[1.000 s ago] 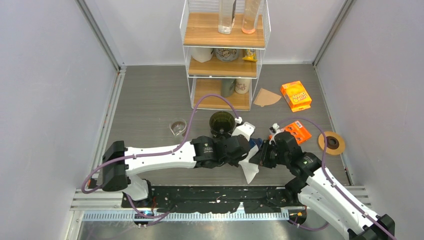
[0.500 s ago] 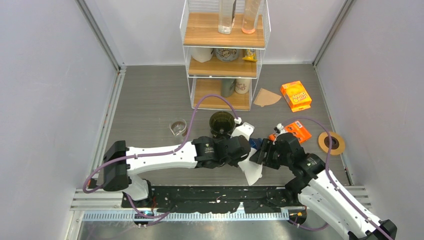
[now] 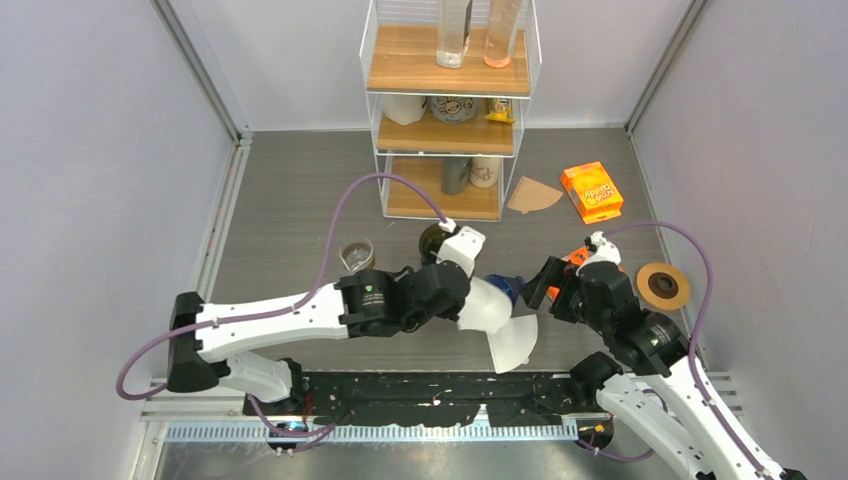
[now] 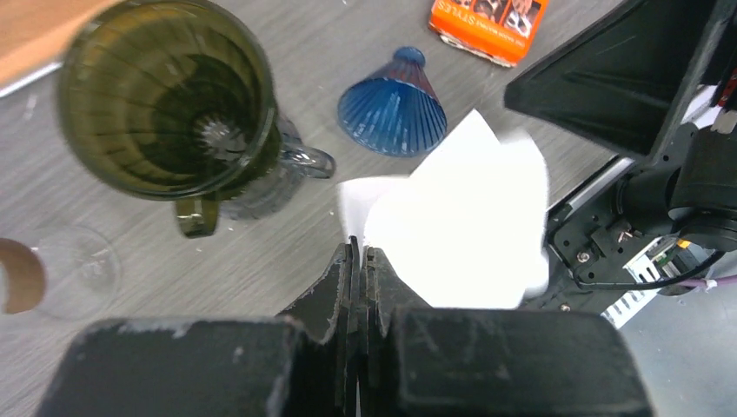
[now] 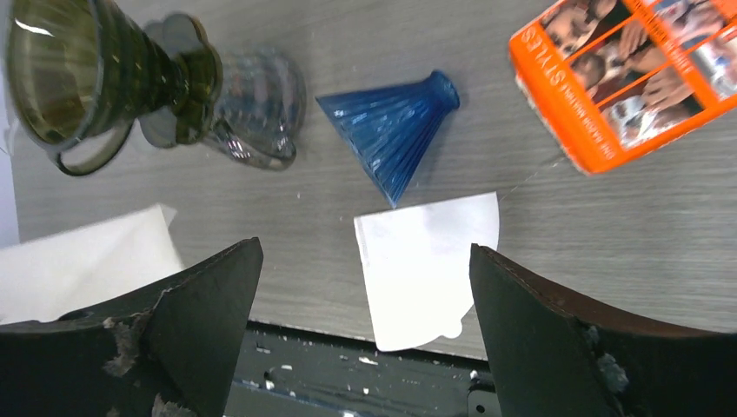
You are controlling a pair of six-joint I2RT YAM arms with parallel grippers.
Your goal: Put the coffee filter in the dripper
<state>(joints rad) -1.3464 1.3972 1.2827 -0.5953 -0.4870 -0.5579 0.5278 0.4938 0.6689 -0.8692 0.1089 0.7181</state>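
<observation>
L arm stretched right, left hand (image 4: 358, 252) clamped on white filter (image 4: 461, 226) nr green dripper (image 4: 165, 95). Right hand (image 5: 363, 252) wide open, empty. 2 drippers: green upright, blue dripper (image 4: 391, 109) on its side. 2 orange boxes (image 3: 592, 192).

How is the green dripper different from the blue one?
The green dripper stands upright with its mouth up; the blue dripper lies on its side. The green one has a handle; I see none on the blue one. Both are ribbed cones.
</observation>
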